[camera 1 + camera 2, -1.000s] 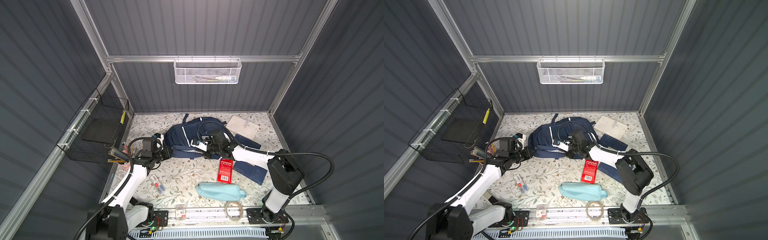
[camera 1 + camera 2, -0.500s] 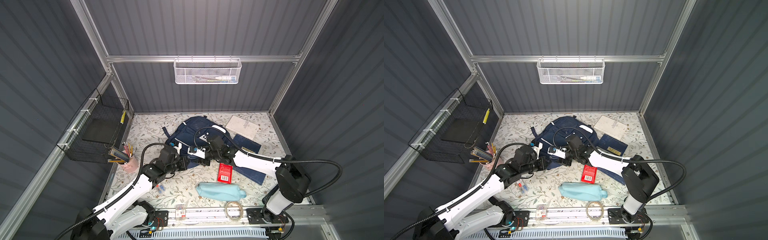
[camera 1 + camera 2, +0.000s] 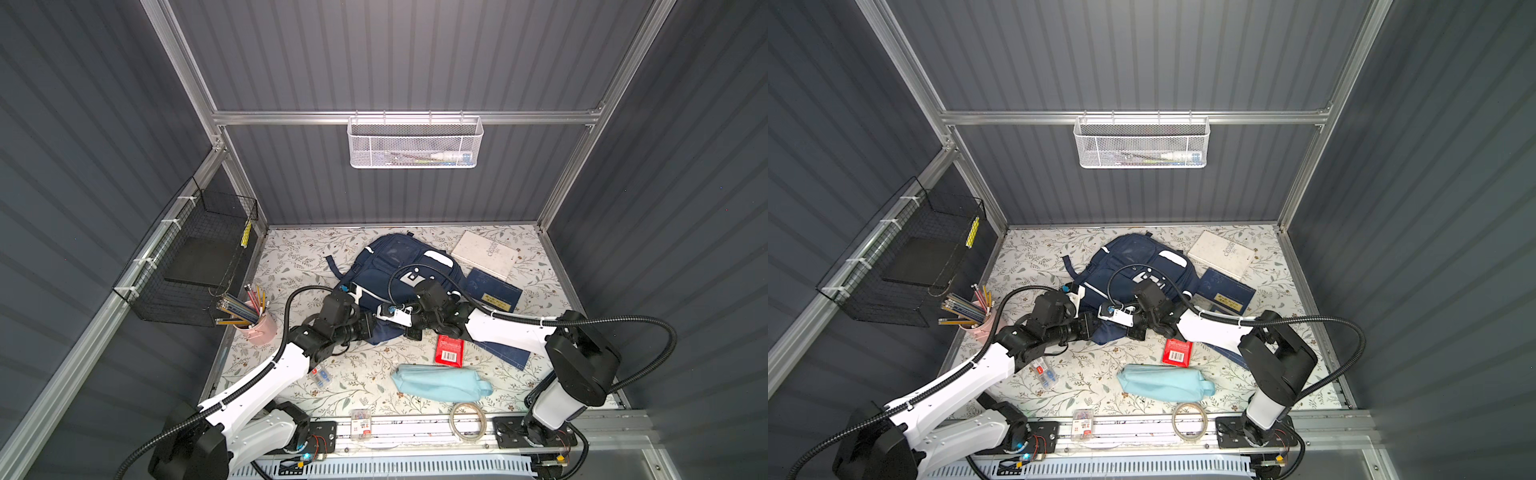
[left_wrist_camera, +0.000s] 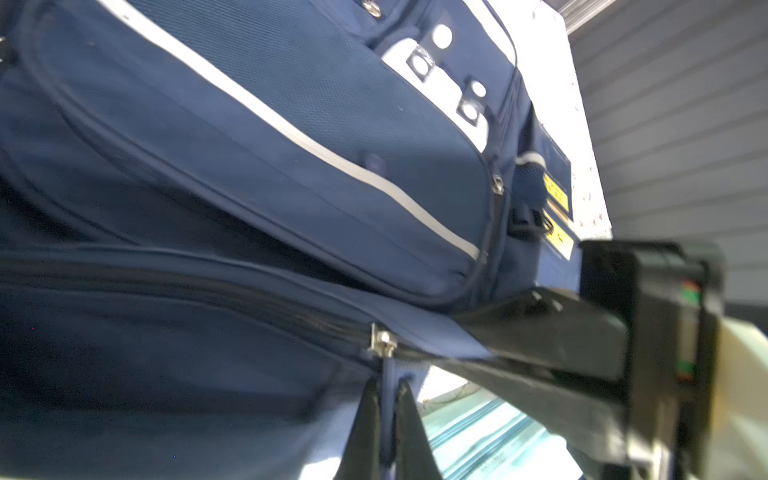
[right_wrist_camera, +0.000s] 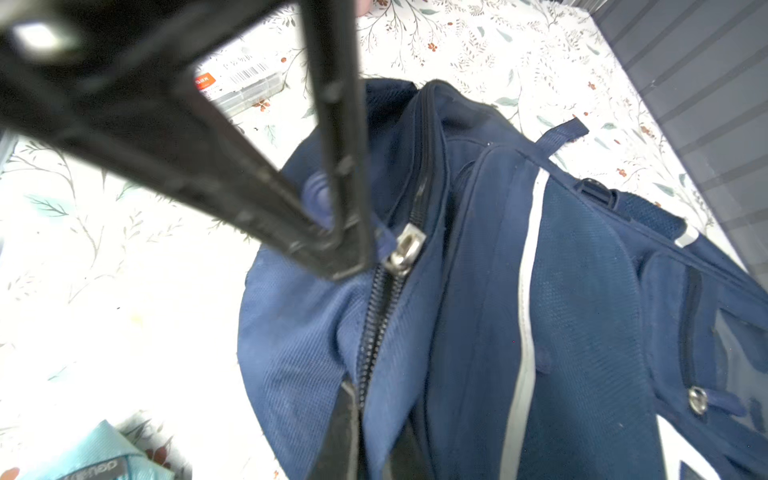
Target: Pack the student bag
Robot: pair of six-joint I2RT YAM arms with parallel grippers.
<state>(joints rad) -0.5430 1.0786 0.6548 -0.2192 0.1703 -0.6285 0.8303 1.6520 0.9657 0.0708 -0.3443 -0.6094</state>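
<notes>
**Both grippers clamped at the bag's zip**

In both top views the wrists and cables cover the near end of the student bag (image 3: 384, 257), so neither grip shows there. The wrist views are blurred but settle it. The left gripper (image 4: 388, 395) is pinched together on the blue fabric zip pull (image 5: 384, 240) that hangs from the metal slider. The right gripper (image 5: 370, 432) is closed on the bag's cloth edge beside the zip teeth, near the slider. The inside of the bag is out of sight. Two navy books are partly covered by the right arm.

The bag lies front-up at the back middle of the flowered table (image 3: 299, 257), between the two arms. It is navy cloth with white stripes across its pockets, a white patch with buttons, and a strap trailing to the left.

The white book (image 3: 484, 253), just beside the bag's far right corner, carries a dark title too small to read. The navy books each have a yellow label, also unreadable. A red box (image 3: 449, 351) shows a barcode. The pale blue pouch (image 3: 440, 382) has a grey tab whose lettering I cannot make out.
</notes>
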